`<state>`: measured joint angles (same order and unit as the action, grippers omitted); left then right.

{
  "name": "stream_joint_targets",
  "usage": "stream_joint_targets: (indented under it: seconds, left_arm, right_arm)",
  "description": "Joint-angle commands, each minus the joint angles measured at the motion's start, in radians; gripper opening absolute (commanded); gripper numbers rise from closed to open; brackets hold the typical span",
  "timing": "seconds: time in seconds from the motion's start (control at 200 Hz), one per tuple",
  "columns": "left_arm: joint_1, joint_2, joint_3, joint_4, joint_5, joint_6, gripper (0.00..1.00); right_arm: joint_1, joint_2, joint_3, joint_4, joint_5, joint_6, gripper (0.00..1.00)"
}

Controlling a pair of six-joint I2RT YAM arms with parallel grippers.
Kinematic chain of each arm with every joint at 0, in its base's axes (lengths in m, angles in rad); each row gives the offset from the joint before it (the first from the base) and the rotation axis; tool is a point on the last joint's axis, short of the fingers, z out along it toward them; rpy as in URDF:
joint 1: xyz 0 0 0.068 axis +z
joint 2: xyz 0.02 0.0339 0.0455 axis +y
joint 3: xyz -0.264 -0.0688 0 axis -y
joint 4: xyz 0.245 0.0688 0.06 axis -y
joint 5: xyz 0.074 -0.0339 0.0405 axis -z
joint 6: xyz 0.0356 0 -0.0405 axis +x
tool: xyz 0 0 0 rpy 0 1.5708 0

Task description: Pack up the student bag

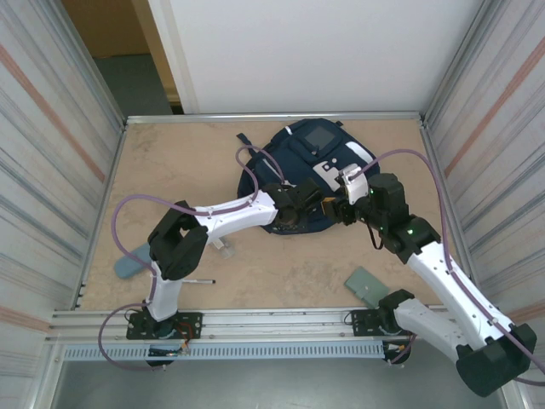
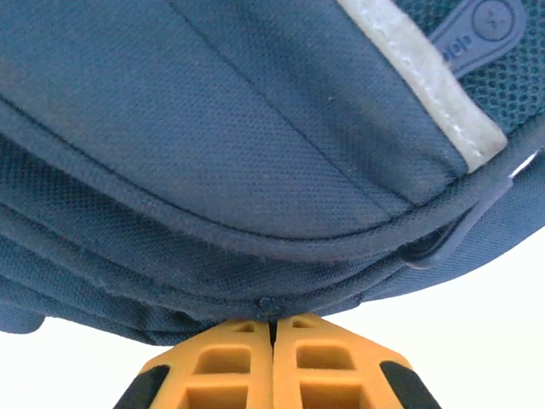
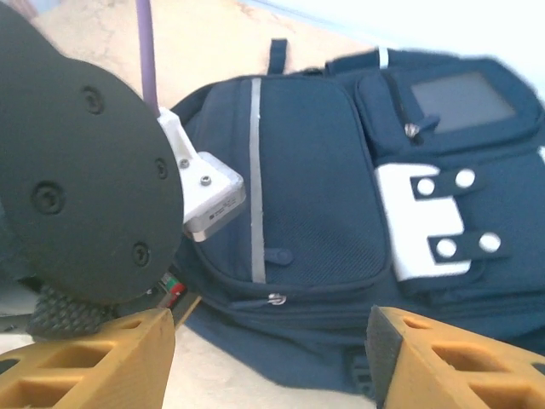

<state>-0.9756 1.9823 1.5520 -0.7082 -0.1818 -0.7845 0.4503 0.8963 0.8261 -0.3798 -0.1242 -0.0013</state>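
Left fingers (image 2: 230, 366) closed at backpack (image 1: 294, 162) seam, hold unclear; right fingers (image 3: 94, 358) apart, empty; backpack looks zipped, packing seemingly unstarted

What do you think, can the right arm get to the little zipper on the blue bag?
Probably yes. The right gripper is open and empty, and the zipper pull on the student bag lies bare just ahead of it. The left arm sits close beside, so it could bump.
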Motion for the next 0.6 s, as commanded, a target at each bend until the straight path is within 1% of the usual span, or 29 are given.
stream_joint_targets:
  seconds: [0.0, 0.04, 0.09, 0.125, 0.155, 0.19, 0.22, 0.271, 0.356, 0.441, 0.511, 0.596]
  left_arm:
    - [-0.002, -0.058, 0.015, 0.012, -0.024, 0.098, 0.00]
    - [0.000, -0.082, 0.003, 0.035, 0.002, 0.135, 0.00]
    - [0.001, -0.116, -0.020, 0.078, 0.029, 0.185, 0.00]
    - [0.002, -0.142, -0.044, 0.119, 0.061, 0.222, 0.00]
    - [0.008, -0.164, -0.069, 0.154, 0.088, 0.245, 0.00]
    - [0.016, -0.187, -0.097, 0.196, 0.127, 0.272, 0.00]
    - [0.025, -0.205, -0.117, 0.230, 0.167, 0.289, 0.00]
    - [0.030, -0.231, -0.134, 0.264, 0.202, 0.321, 0.00]
    - [0.014, -0.267, -0.150, 0.321, 0.219, 0.399, 0.00]
    - [0.001, -0.292, -0.167, 0.378, 0.215, 0.458, 0.00]
    - [0.003, -0.301, -0.183, 0.417, 0.231, 0.463, 0.00]
    - [0.005, -0.297, -0.187, 0.428, 0.258, 0.468, 0.00]
  right_arm:
    - [0.002, 0.026, 0.074, -0.057, 0.084, 0.328, 0.62]
    - [-0.001, 0.036, 0.090, -0.099, 0.143, 0.418, 0.64]
    - [-0.002, 0.050, 0.107, -0.158, 0.240, 0.577, 0.66]
    - [-0.005, 0.064, 0.121, -0.212, 0.292, 0.712, 0.62]
    - [-0.011, 0.080, 0.136, -0.275, 0.307, 0.834, 0.58]
    - [-0.012, 0.101, 0.154, -0.342, 0.283, 0.955, 0.57]
    - [-0.004, 0.130, 0.165, -0.375, 0.241, 1.018, 0.59]
    - [0.020, 0.158, 0.159, -0.385, 0.169, 1.089, 0.63]
    - [0.075, 0.195, 0.146, -0.399, 0.186, 1.282, 0.67]
    - [0.069, 0.237, 0.122, -0.334, 0.119, 1.354, 0.67]
    - [0.050, 0.273, 0.111, -0.285, 0.053, 1.412, 0.68]
    - [0.045, 0.315, 0.099, -0.198, 0.008, 1.465, 0.67]
